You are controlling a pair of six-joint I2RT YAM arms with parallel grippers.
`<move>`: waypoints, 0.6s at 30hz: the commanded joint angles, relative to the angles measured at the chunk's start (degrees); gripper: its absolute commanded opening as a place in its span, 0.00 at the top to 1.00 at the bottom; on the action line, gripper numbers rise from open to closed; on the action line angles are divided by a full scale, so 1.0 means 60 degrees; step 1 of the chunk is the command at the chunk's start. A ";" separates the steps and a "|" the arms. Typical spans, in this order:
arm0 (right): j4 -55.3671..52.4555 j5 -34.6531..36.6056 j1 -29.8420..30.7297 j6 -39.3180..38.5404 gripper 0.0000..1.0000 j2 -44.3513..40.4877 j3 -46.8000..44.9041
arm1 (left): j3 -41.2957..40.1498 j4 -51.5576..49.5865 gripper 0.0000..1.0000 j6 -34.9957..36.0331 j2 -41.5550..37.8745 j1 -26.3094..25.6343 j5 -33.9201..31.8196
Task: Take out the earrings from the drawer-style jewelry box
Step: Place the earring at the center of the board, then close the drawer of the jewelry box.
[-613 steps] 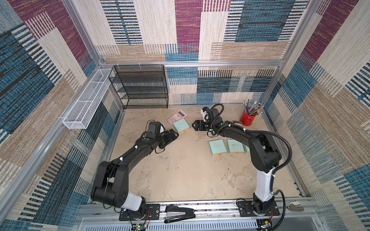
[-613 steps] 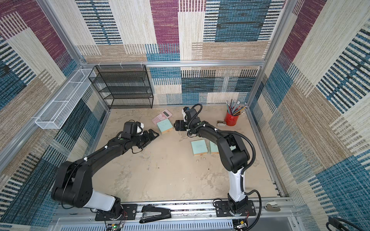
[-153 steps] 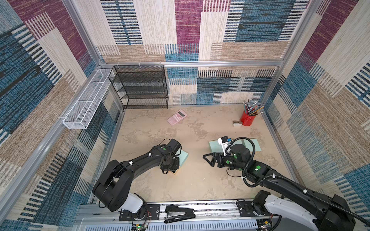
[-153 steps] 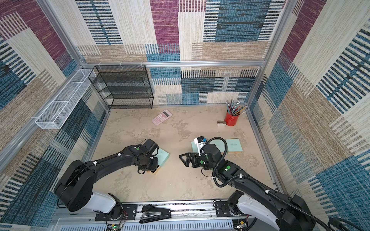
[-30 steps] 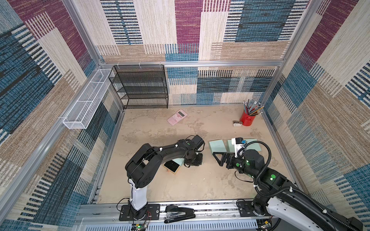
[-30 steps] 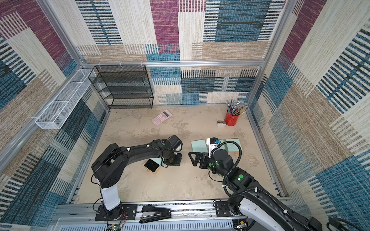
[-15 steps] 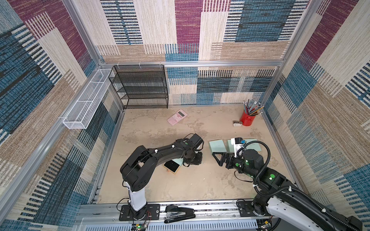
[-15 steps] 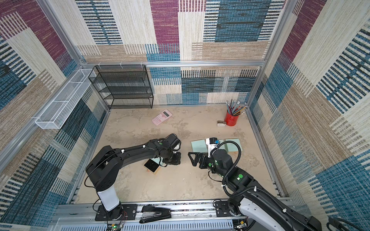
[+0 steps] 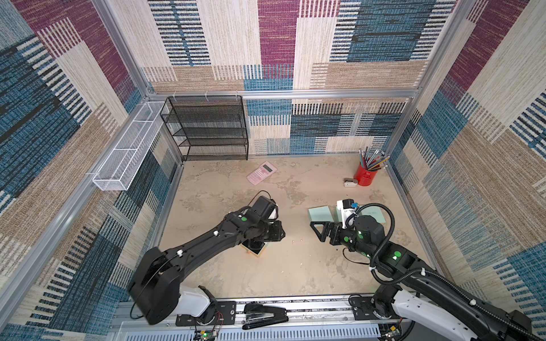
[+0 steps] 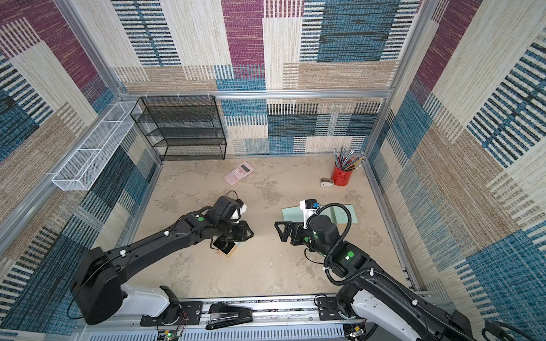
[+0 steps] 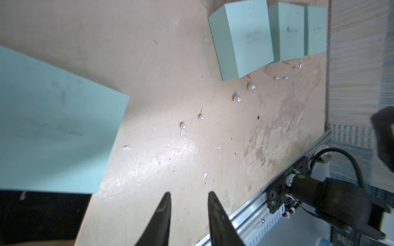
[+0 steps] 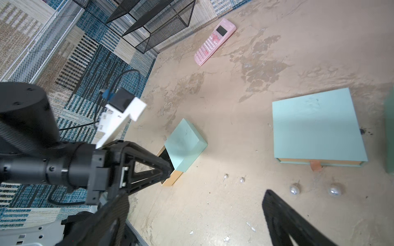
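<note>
Left claw narrower than before, seemingly empty.

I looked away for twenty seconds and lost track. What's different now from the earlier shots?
The small mint box went from beside the pink calculator toward the front, and its drawer now stands pulled out. The left gripper, on it five seconds ago, now stands open and empty beside it. The right gripper came forward too, open. Calculator, red pencil cup and the larger mint boxes stayed put.
</note>
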 commanded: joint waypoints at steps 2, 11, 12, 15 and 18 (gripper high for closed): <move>0.1015 -0.0444 0.0007 -0.0476 0.01 0.0962 0.0400 | -0.1014 -0.0172 0.52 -0.0673 -0.1968 0.0858 0.0080; 0.2319 -0.1683 -0.0006 -0.1237 0.01 0.3923 0.1873 | -0.1893 -0.1594 0.03 -0.0773 -0.4893 0.2190 0.0271; 0.2467 -0.1845 -0.0006 -0.1277 0.01 0.4292 0.2011 | -0.1999 -0.1592 0.01 -0.0894 -0.5006 0.2343 0.0438; 0.2706 -0.2227 -0.0042 -0.1317 0.01 0.5263 0.2467 | -0.2538 -0.1216 0.00 -0.1301 -0.5270 0.2926 0.1242; 0.3074 -0.2704 -0.0121 -0.1295 0.01 0.5956 0.2746 | -0.3272 -0.0293 0.00 -0.1945 -0.5417 0.3683 0.2380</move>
